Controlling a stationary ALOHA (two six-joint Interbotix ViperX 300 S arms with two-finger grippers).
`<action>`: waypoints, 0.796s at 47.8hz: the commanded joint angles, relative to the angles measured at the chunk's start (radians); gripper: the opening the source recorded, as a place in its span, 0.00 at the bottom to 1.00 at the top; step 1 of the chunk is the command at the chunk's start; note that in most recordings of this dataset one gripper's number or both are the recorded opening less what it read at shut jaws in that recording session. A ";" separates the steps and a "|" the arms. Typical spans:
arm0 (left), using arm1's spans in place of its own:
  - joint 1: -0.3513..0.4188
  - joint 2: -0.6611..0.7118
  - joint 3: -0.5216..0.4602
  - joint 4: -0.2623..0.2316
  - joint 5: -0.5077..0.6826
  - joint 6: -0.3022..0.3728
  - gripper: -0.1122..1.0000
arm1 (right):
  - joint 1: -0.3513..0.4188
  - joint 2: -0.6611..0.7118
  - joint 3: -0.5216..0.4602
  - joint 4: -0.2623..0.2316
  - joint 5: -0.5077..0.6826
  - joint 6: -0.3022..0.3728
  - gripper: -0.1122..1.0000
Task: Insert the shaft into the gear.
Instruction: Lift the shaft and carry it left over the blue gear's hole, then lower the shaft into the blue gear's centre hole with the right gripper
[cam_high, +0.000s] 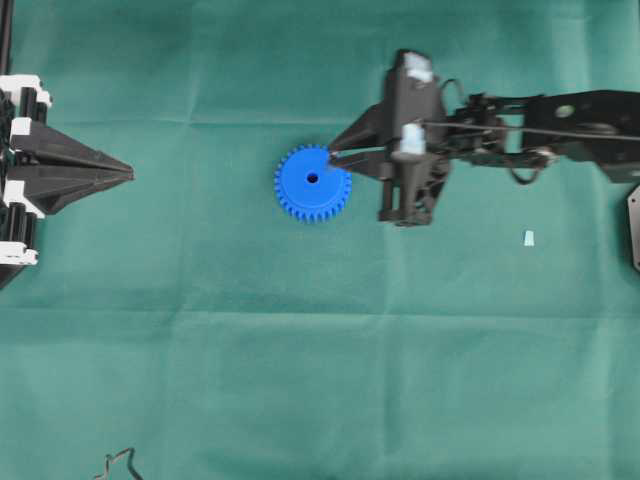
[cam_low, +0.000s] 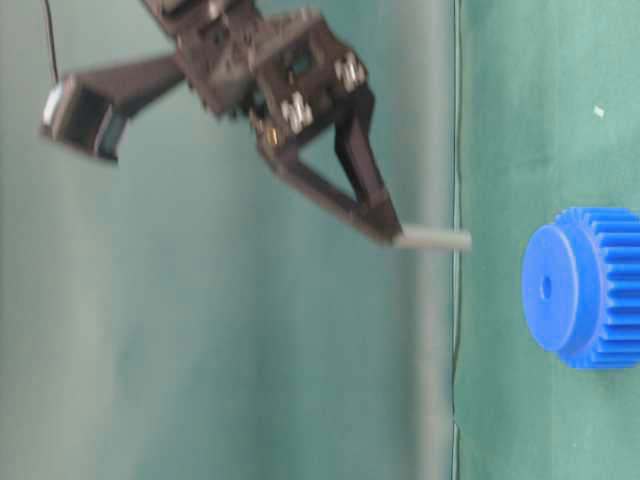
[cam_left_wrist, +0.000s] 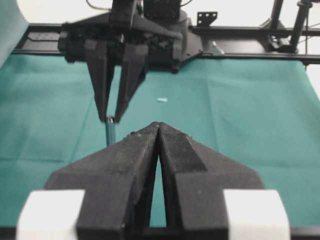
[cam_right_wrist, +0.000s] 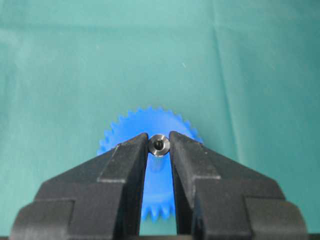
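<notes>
The right end effector (cam_right_wrist: 159, 146) is clamped on the shaft (cam_right_wrist: 159, 145), held above the bench. The gear (cam_high: 312, 183) lies flat at its 9 o'clock overhead. The left end effector (cam_left_wrist: 159, 127) is together.

One blue gear (cam_high: 312, 183) lies on the green worktop (cam_high: 300, 350); one silvery shaft (cam_low: 432, 239); one pale scrap of tape or paper (cam_high: 527, 238); two black end effectors, a left end effector (cam_high: 125, 173) and a right end effector (cam_right_wrist: 159, 145).

The blue toothed gear (cam_high: 312, 183) lies flat on the cloth. The silvery shaft (cam_low: 432, 239) hangs upright above it, not touching.
</notes>
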 joint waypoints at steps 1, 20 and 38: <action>-0.002 0.006 -0.031 0.003 -0.006 0.000 0.10 | -0.003 0.020 -0.063 -0.008 0.000 -0.002 0.26; -0.002 0.006 -0.031 0.003 -0.006 0.000 0.10 | -0.003 0.057 -0.095 -0.009 0.011 0.000 0.26; -0.002 0.006 -0.031 0.003 -0.005 0.000 0.10 | -0.002 0.143 -0.089 0.000 -0.006 0.011 0.26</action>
